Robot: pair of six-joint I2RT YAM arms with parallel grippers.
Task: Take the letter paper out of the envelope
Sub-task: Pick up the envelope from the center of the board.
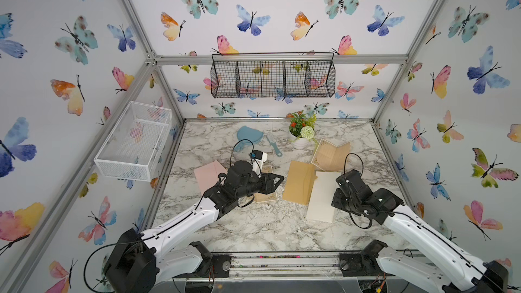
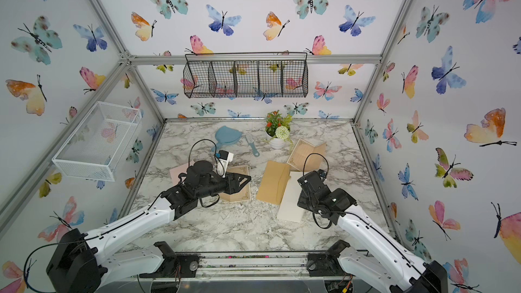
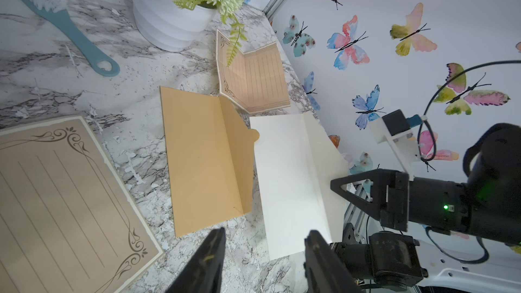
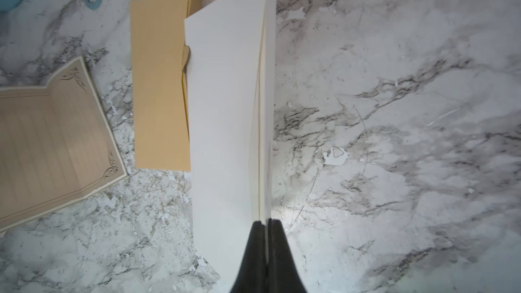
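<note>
The desk (image 1: 253, 229) lies bare along its near edge and to the right of the white envelope (image 1: 321, 201). Farther back, the tan envelope (image 1: 298, 183), flower pot (image 1: 300, 143), brush (image 1: 274, 143) and dustpan (image 1: 249, 133) crowd the middle, leaving only narrow gaps.

The left arm (image 1: 239, 181) hides much of the pink envelope (image 1: 207, 176) — and the lined sheet (image 1: 269, 197) (corners show).

Butterfly-print walls (image 1: 282, 23), aluminium frame (image 1: 282, 59), marble tabletop (image 1: 253, 229); black wire basket (image 1: 273, 80) on back wall, white mesh basket (image 1: 121, 170) at left.
</note>
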